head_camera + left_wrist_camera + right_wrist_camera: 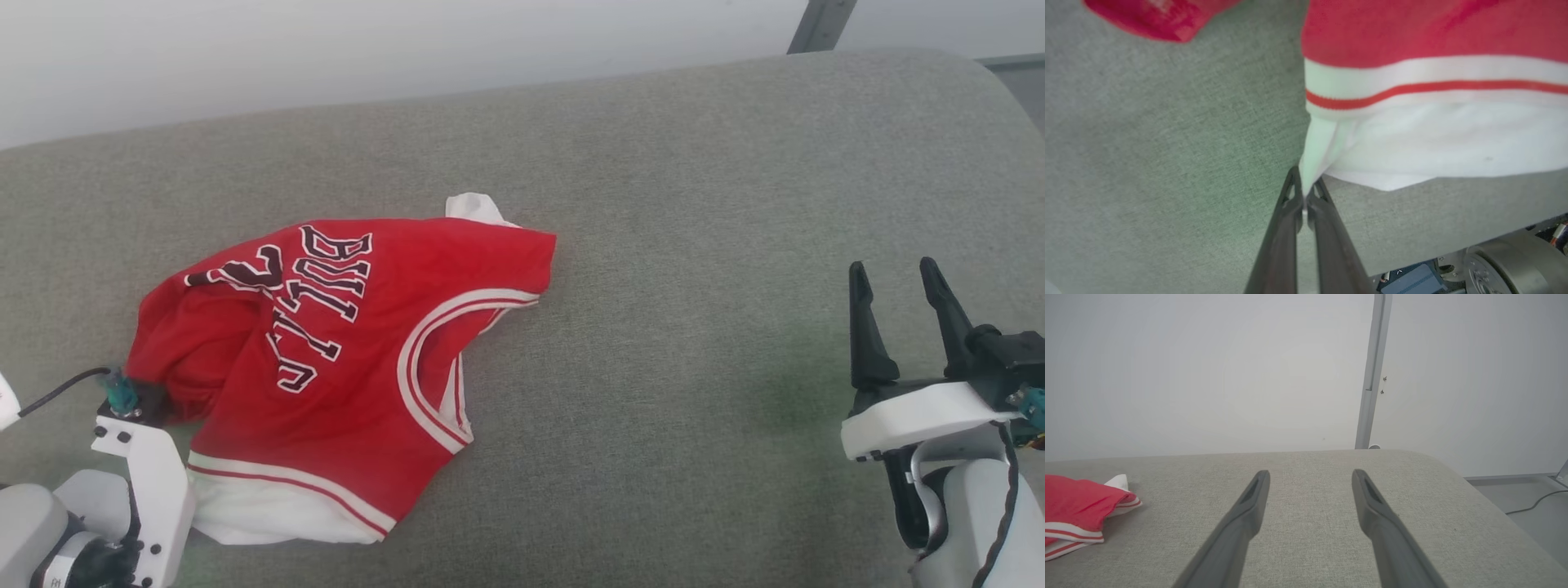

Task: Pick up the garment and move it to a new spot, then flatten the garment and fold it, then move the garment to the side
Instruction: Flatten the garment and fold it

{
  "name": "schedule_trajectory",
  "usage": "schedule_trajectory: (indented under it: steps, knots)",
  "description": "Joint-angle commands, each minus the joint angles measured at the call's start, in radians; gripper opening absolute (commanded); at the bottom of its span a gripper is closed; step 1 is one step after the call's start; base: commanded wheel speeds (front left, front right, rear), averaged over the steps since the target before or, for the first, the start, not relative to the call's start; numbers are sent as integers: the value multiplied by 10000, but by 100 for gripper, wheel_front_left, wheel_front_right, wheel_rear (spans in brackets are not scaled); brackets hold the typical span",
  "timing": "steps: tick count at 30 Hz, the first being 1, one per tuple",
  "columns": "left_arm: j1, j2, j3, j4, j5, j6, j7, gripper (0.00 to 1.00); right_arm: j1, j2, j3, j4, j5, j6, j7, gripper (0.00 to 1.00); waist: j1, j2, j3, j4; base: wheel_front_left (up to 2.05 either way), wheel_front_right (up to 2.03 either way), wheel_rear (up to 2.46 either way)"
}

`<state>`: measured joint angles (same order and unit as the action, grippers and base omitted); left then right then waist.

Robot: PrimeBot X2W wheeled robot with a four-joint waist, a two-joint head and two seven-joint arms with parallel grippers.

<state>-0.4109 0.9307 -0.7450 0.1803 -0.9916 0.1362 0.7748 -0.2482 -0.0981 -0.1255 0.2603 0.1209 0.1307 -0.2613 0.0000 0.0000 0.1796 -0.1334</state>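
Observation:
The garment [343, 327], a red jersey with black-and-white lettering and white striped trim, lies crumpled on the left half of the grey padded surface [694, 204]. In the left wrist view my left gripper [1303, 185] is shut on a corner of the garment's [1433, 139] white hem, just below the red-striped trim. In the head view its white wrist housing [143, 465] sits against the garment's lower left edge. My right gripper [892, 271] stands open over bare fabric far to the right. The right wrist view shows the same gripper [1310, 473] holding nothing, with the garment [1073, 498] at far left.
The padded surface ends in a rounded edge at the back, against a pale wall. A grey metal post [1372, 375] rises behind the far right corner. Floor with a cable [1531, 506] lies beyond the right edge. Bare fabric stretches between the garment and my right gripper.

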Motion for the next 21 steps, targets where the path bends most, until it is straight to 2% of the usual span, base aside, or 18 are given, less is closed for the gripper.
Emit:
schedule_trajectory:
  steps: [1, 5, 6, 7, 8, 15, 21]
  knots:
    - [229, -108, 22, 255, -69, 53, -118, 0, -18, -54, 68, 0, 19, 1, -56, 100, 0, 0, 12, 77, 0, 0, 0]
    - [251, -351, 101, 558, -191, 2, -416, 0, -63, -76, 137, 48, 76, 1, -56, 100, 0, 0, -6, 169, 0, 0, 0]
    - [241, -444, 126, 638, -239, -40, -514, 8, -71, -87, 159, 71, 85, 1, -56, 100, 0, 0, -19, 196, 0, 0, 0]
    - [197, -505, 153, 670, -167, -85, -706, 44, -77, -102, 176, 89, 93, 1, -56, 100, 0, 0, -40, 227, 0, 0, 0]
    - [161, -604, 241, 728, -203, -55, -884, 100, -74, -121, 197, 104, 97, 1, -56, 100, 0, 0, -63, 270, 0, 0, 0]
    - [-73, -1004, 802, 704, -241, 69, -2077, 100, 84, -371, 600, 284, 226, 1, -56, 100, 0, 0, -417, 694, 0, 0, 0]
    - [-65, -1357, 1141, 423, 455, -166, -4341, 100, 200, -551, 699, 431, 234, 1, -56, 100, 0, 0, -870, 1267, 0, 0, 0]
